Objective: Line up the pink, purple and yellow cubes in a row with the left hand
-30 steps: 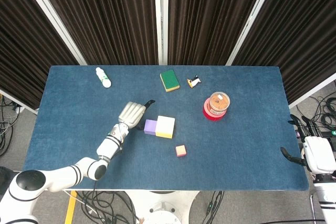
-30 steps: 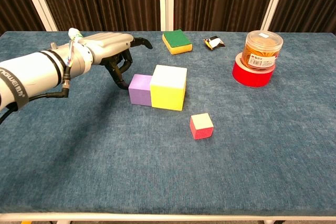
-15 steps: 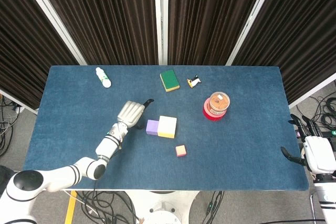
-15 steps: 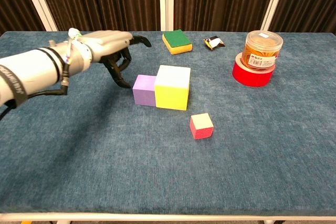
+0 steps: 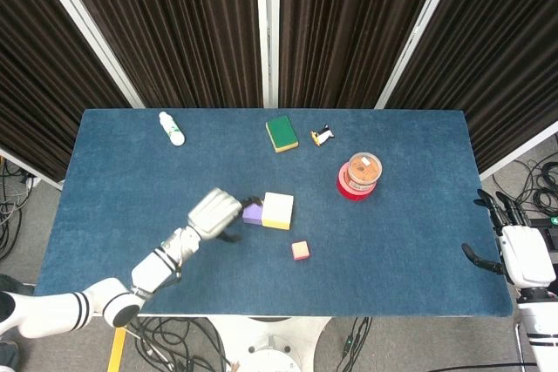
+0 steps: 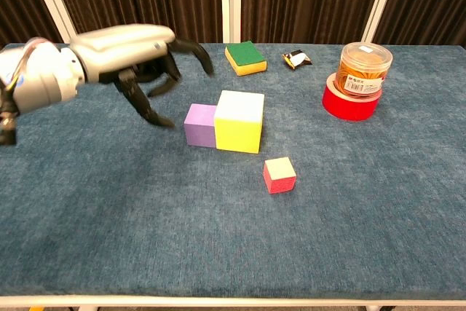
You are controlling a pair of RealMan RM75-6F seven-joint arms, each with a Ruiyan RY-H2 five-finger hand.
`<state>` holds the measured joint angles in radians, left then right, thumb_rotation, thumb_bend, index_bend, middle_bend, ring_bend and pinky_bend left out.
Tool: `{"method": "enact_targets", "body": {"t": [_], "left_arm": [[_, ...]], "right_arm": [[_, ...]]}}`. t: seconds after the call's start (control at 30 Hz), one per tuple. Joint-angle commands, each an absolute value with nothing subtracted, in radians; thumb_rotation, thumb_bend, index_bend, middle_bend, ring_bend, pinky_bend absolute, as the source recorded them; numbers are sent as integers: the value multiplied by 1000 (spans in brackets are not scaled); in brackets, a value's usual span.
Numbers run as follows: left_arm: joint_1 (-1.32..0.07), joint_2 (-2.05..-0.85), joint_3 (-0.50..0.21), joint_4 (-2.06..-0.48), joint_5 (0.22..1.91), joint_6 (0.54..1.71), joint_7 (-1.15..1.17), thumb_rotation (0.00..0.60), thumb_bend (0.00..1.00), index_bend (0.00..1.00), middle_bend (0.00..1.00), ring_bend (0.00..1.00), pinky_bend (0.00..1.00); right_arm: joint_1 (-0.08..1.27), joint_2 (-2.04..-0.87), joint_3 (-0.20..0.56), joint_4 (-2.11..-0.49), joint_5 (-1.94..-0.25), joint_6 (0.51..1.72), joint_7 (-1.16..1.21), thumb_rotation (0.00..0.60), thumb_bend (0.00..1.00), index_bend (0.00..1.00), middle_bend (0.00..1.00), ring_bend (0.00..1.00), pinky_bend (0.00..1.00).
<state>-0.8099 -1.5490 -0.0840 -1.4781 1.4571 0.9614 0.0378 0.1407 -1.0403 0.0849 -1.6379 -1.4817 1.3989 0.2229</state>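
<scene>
Left hand [image 5: 215,213] is being seen from the head view above the blue table [image 5: 131,180], empty, with its dark fingers spread and pointing toward the purple cube [image 5: 253,213], just beside it; contact cannot be told from this view. Purple cube and the larger yellow cube [image 5: 278,210] are being shown touching side by side near the table's middle, while the pink cube [image 5: 301,250] is being shown apart, toward the near edge. Right hand [image 5: 521,254] is being held off the table's right edge, its fingers apart on nothing. Also being shown are 1 white bottle [image 5: 171,128], 1 green sponge [image 5: 282,133], 1 small penguin figure [image 5: 323,136] and 1 clear jar [image 5: 363,171] on a red roll [image 5: 347,189].

From the chest view, the left hand [image 6: 135,52] is being shown raised above the table [image 6: 87,216], fingers [image 6: 149,111] splayed and curved downward, clear of the purple cube [image 6: 199,124]. Yellow cube [image 6: 238,121] is being pressed against the purple one; the pink cube [image 6: 279,174] is lying nearer the camera.
</scene>
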Motion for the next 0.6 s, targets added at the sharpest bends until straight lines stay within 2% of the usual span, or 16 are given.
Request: {"method": "enact_targets", "body": {"t": [0.03, 0.3, 0.6], "left_arm": [[-858, -1551, -52, -1497, 1528, 906, -11, 600, 175, 353, 922, 946, 1000], [-955, -1651, -73, -1405, 1554, 806, -19, 600, 261, 355, 931, 949, 1000], [-1016, -1740, -93, -1280, 1545, 759, 58, 600, 284, 356, 932, 949, 1000]], "right_arm": [[138, -1037, 84, -1640, -1481, 1401, 220, 600, 172, 20, 200, 0, 75], [130, -1032, 82, -1648, -1472, 1404, 214, 600, 171, 20, 200, 0, 75], [129, -1030, 83, -1643, -1468, 1404, 220, 600, 171, 19, 200, 0, 76]]}}
